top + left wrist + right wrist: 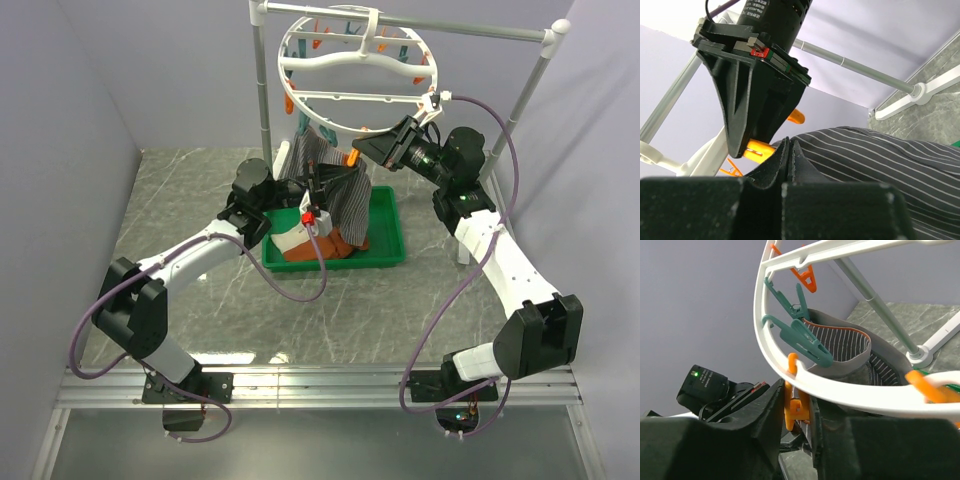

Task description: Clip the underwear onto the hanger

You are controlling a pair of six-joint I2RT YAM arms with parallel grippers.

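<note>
Left arm point(190, 255) reaches toward 1 o'clock, its end effector point(789, 150) clenched on the striped underwear point(335, 195). The underwear is held up over the green tray point(385, 250), just below the hanger point(350, 97). Right arm point(490, 240) stretches toward 11 o'clock, its end effector point(797, 410) grasping an orange clothespin point(792, 412) on the hanger's lower ring. Counts: two arms, one hanger, one underwear, one tray on the counter point(200, 190). Right wrist view shows two teal and several orange clothespins.
</note>
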